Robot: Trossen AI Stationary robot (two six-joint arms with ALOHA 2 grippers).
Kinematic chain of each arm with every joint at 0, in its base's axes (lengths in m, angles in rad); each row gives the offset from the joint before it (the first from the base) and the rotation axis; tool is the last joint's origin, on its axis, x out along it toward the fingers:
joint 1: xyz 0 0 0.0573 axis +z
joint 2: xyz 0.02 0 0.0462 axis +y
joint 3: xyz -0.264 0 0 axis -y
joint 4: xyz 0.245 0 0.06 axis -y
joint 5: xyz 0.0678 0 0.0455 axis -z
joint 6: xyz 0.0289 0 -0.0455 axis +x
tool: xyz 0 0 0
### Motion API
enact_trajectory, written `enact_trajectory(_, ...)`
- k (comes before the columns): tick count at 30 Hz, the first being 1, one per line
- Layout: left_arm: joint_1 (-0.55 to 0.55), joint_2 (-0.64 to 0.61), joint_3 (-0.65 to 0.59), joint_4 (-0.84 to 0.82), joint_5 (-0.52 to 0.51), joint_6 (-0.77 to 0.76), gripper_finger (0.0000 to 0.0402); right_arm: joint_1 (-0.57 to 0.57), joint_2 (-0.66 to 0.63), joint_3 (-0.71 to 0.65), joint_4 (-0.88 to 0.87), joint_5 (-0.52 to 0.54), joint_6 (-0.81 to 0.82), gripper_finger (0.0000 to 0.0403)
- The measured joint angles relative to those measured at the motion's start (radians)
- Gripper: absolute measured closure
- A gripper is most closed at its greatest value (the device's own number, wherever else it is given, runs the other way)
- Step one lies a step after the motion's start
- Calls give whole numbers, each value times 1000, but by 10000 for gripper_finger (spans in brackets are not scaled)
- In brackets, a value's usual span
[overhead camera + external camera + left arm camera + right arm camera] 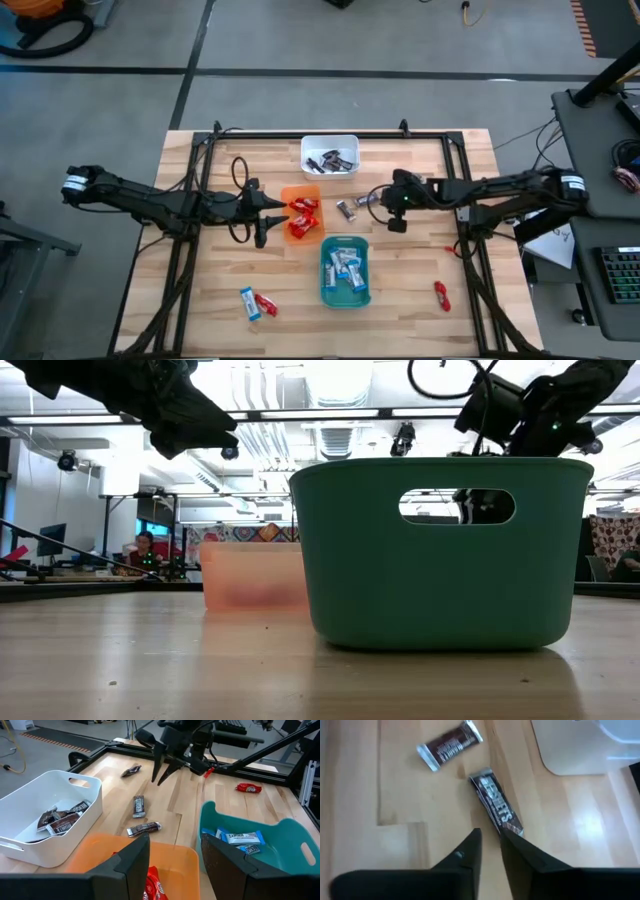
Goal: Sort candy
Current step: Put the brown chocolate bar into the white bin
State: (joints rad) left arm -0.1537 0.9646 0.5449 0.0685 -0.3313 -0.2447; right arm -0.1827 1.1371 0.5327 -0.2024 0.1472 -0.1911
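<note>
The right gripper (490, 851) is seen with a narrow gap between its fingers, nothing held, its tips just at the near end of a dark brown candy (497, 802) lying flat on the table (400, 795). Another dark candy (449, 746) lies just beyond. The bar is judged light, thin and slick-wrapped, best pinched across its narrow width. The left gripper (172, 865) is held part open over the orange tray (175, 857).
</note>
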Motion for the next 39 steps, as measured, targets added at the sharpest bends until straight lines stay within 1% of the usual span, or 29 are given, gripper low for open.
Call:
enact_trajectory(2, 0, 0, 0, 0, 0, 0, 240, -11, 16, 0, 0, 2, 2, 315)
enact_trajectory(7, 0, 0, 0, 2, 0, 5, 240, -41, 67, 0, 19, 1, 101, 242)
enact_trajectory(9, 0, 0, 0, 4, 0, 15, 240, -47, 87, 0, 37, -5, 111, 217)
enact_trajectory(12, 0, 0, 0, 10, 0, 26, 240, -60, 118, 0, 92, -68, 80, 187)
enact_trajectory(15, 0, 0, 0, 11, 0, 55, 240, -82, 147, 2, 163, -122, 45, 171)
enact_trajectory(21, 0, 0, 0, 14, 0, 165, 240, -146, 207, 2, 246, -202, -37, 163)
enact_trajectory(28, 0, 0, 0, 20, 0, 279, 240, -199, 276, 25, 247, -238, -126, 163)
enact_trajectory(30, 0, 0, 0, 36, 0, 305, 240, -215, 297, 33, 246, -265, -146, 163)
enact_trajectory(33, 0, 0, 0, 71, -1, 331, 240, -241, 329, 50, 248, -301, -148, 163)
enact_trajectory(39, 0, 0, 0, 72, -1, 338, 240, -260, 388, 66, 253, -350, -145, 176)
